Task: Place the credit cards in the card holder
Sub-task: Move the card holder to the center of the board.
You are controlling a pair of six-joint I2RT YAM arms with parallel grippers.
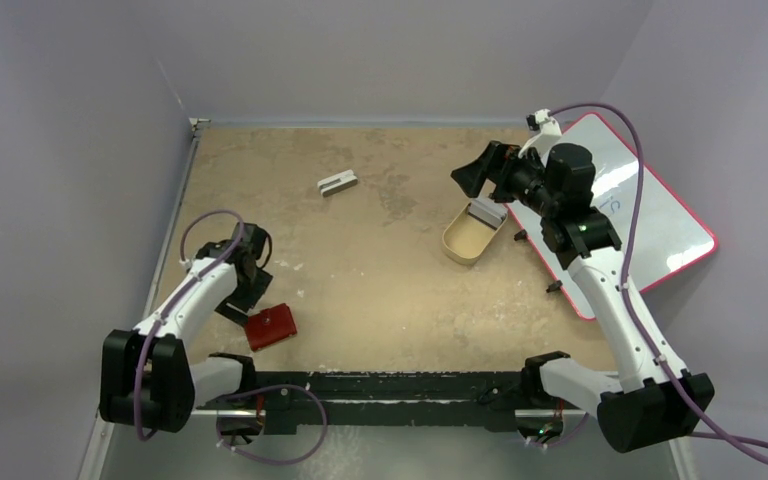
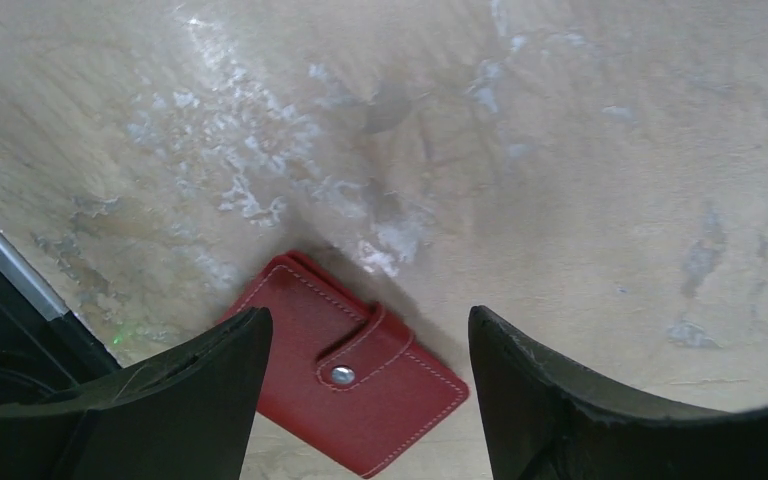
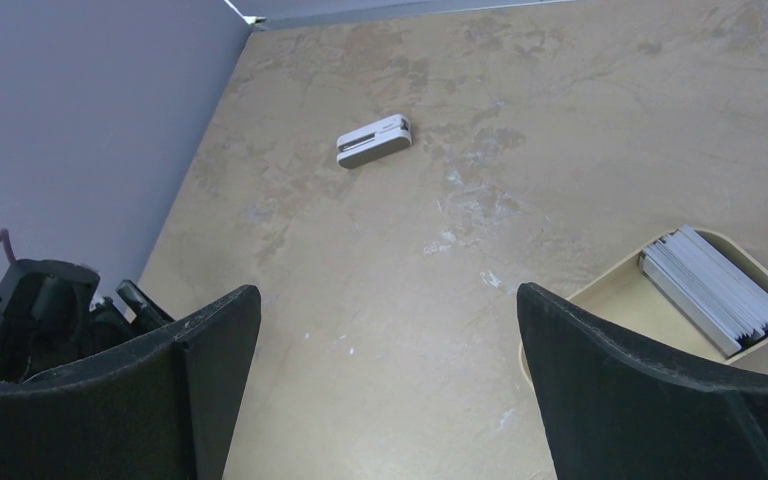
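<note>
The red card holder (image 1: 271,326) lies shut on the table at the near left, its pale snap button (image 2: 342,375) fastened. My left gripper (image 1: 243,300) hangs open just above it, and the holder (image 2: 360,380) shows between its spread fingers, untouched. A stack of grey credit cards (image 1: 487,211) stands on edge in a tan oval tray (image 1: 465,243) at the right; it also shows in the right wrist view (image 3: 712,287). My right gripper (image 1: 472,176) is open and empty, raised above the table beside the tray's far end.
A small grey-white block (image 1: 337,183) lies at the far middle, also seen in the right wrist view (image 3: 374,141). A white board with a red rim (image 1: 650,215) lies at the right edge under my right arm. Grey walls close the left and far sides.
</note>
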